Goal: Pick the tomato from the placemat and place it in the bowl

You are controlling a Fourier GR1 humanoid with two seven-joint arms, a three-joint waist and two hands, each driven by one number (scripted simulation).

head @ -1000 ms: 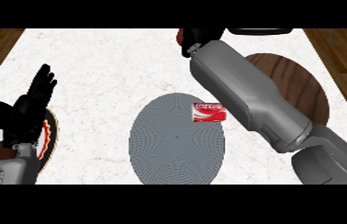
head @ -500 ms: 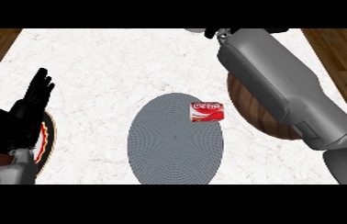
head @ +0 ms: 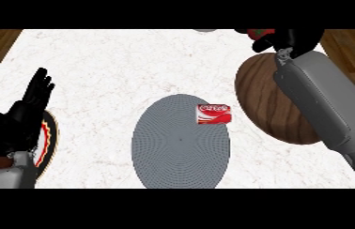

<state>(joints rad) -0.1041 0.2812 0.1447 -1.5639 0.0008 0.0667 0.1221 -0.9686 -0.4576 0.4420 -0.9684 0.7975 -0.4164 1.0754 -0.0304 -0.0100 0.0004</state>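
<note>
Red shows between the black fingers of the right hand (head: 284, 39) at the top right of the head view: that's the tomato (head: 260, 33), mostly hidden, w/ the fingers curled round it, so it's off the grey placemat (head: 181, 140) and up near the far edge of the counter (head: 118, 68). Forearm runs down the right side, across the brown wooden bowl (head: 267, 101), which lies just right of the placemat. Red soda can (head: 214, 113) lies on the placemat's upper right, close to the bowl's rim. Left hand (head: 27, 113) is at the left edge, fingers straight and up, resting, holding nothing, over a dark plate (head: 47, 141) w/ a red and cream rim. Only one view, so height of the tomato above the counter can't be told. Risks, as I judge them: hand looks to be beyond the bowl's far rim rather than over it, so letting go here would prob. put the tomato on the counter, where it could roll; it needs to come back toward the robot first. Grip is hard to read since so little of the tomato shows. Forearm swinging low could also nudge the bowl or clip the can.
</note>
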